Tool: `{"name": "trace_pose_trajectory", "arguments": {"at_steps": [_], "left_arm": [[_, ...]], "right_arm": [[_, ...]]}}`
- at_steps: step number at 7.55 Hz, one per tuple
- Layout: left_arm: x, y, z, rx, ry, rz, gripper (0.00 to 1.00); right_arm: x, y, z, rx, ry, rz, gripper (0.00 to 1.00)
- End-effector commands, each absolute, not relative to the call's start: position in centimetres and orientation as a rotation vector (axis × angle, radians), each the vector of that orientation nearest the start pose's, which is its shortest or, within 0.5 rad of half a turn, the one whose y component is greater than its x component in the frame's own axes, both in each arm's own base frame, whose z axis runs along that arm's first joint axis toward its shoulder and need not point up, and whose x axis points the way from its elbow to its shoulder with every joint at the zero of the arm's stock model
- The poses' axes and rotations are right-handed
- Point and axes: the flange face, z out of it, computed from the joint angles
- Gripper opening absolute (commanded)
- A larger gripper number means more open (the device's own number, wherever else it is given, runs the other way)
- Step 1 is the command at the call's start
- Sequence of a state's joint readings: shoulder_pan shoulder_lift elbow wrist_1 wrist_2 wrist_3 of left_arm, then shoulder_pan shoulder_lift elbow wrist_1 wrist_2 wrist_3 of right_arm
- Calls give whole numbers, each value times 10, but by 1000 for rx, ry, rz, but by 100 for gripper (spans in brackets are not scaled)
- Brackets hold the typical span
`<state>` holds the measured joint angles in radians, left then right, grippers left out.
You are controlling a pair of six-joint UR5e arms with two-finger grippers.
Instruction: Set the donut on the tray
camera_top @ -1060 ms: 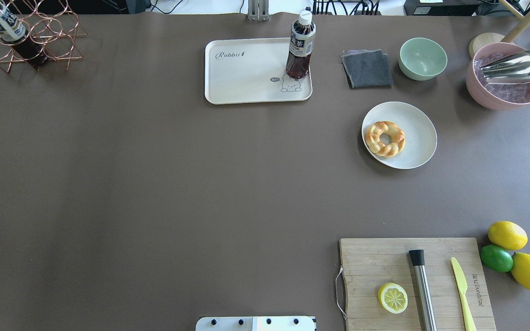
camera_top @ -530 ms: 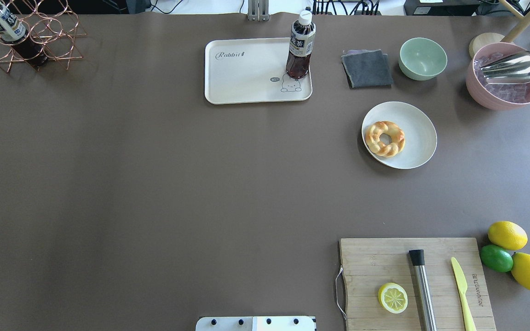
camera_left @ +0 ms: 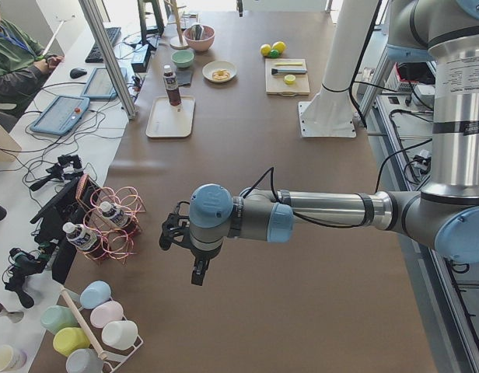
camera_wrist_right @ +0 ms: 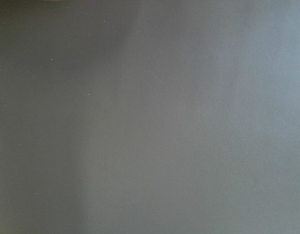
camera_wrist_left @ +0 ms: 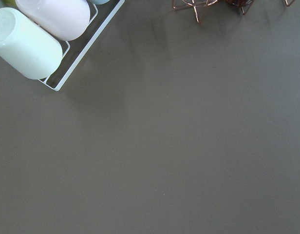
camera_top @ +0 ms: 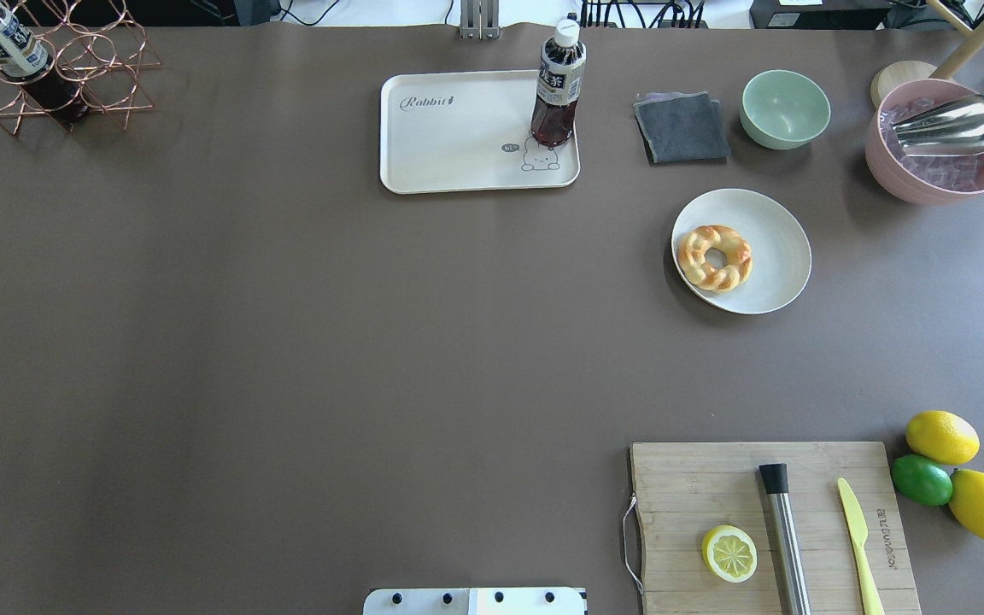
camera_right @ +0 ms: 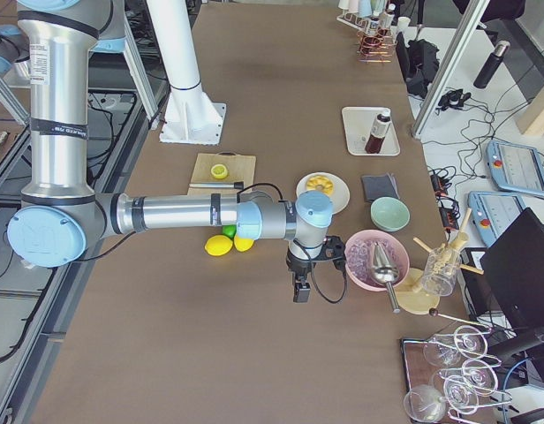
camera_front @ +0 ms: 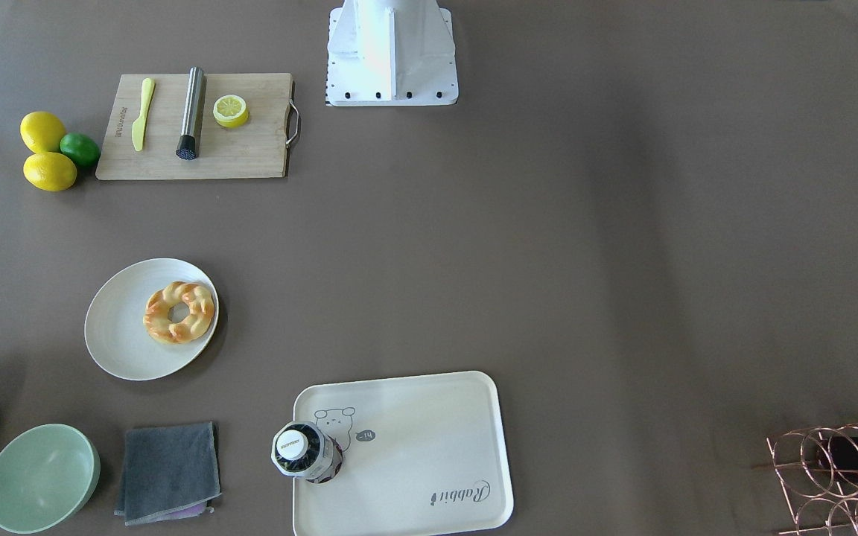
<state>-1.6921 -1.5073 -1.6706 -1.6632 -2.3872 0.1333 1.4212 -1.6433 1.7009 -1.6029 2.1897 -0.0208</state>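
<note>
Nearest the robot's base, on its right side, lies a wooden cutting board (camera_top: 697,487) with 3 things on it: a lemon half (camera_top: 729,553), a steel cylinder (camera_top: 787,538) and a yellow knife (camera_top: 858,534). Just beside the board's right edge sit 2 lemons (camera_top: 941,436) touching a lime (camera_top: 922,479).

Past them, beyond the table's right end of the overhead view, the right gripper (camera_right: 300,295) hangs pointing down over bare table, near a pink bowl (camera_right: 371,265). It shows only in the side view, so I cannot tell how far its jaws stand apart, but it has hold of nothing. The left gripper (camera_left: 198,277) hangs the same way over the table's left end, near a copper wire rack (camera_left: 115,225) — its opening cannot be told either.

Further out, the donut (camera_top: 715,257) lies flat on the left part of a round plate (camera_top: 778,256), well apart from both grippers.

Further again lies the tray (camera_top: 458,137), apart from the plate. A dark bottle (camera_top: 557,85) stands upright on the tray's right side, beside the bear drawing. In the same far row, to the tray's right, are a grey cloth (camera_top: 682,126), a green bowl (camera_top: 785,108), then the pink bowl with a metal scoop (camera_top: 949,124) resting in it.
</note>
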Motion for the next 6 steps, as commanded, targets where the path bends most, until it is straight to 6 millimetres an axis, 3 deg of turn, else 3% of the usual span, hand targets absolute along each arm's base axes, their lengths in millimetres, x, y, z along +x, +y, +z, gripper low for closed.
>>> {"name": "trace_pose_trajectory", "arguments": {"at_steps": [1, 3, 4, 5, 6], "left_arm": [[-123, -463, 625, 229, 824, 43, 99], [-120, -466, 622, 224, 860, 25, 99], [-119, -470, 615, 211, 867, -23, 99], [-119, -472, 609, 209, 872, -60, 99], [-116, -476, 606, 219, 873, -59, 99]], "right_arm": [[8, -473, 586, 104, -585, -211, 100], [-4, -496, 527, 212, -579, -250, 100], [-18, -506, 515, 222, -592, -263, 100], [-58, -512, 501, 193, -616, -229, 100], [-113, -517, 480, 152, -638, -171, 100]]}}
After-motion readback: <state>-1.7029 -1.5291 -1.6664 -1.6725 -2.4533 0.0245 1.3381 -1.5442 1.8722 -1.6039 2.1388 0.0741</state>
